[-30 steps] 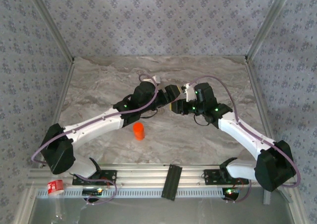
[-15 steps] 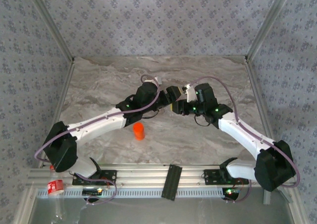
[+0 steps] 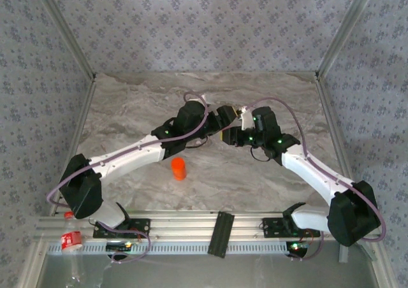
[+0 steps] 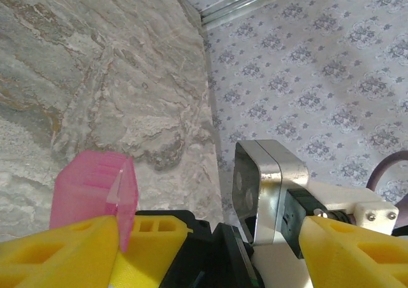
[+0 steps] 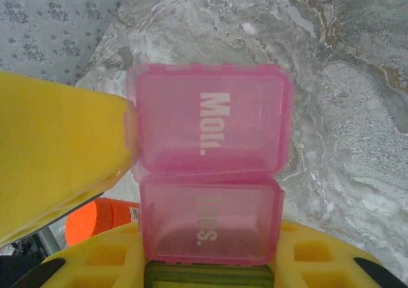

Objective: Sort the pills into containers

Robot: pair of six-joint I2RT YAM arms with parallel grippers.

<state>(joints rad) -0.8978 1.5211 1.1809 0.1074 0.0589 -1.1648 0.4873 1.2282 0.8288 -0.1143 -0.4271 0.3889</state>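
Note:
The containers are a joined row held off the table: two translucent pink compartments, and an olive-green one (image 5: pixel 207 276) below them. My right gripper (image 5: pixel 207 266) (image 3: pixel 228 136) is shut on them, its yellow fingers (image 5: pixel 319 256) on either side. My left gripper (image 4: pixel 210 237) (image 3: pixel 223 119) is open and faces the right one. One of its yellow fingers (image 5: pixel 57 154) touches the upper pink compartment's edge (image 4: pixel 92 189). The pink compartments look empty. The pills are hidden.
A bright orange bottle (image 3: pixel 178 168) (image 5: pixel 102 218) stands on the marble table (image 3: pixel 127 116) near the left forearm. A red-labelled item (image 3: pixel 71 239) and a black strip (image 3: pixel 221 234) lie at the near rail. Patterned walls close in the table.
The left arm has swung a little farther back and to the right, bringing its gripper closer against the right gripper. The right arm and the containers have stayed in place.

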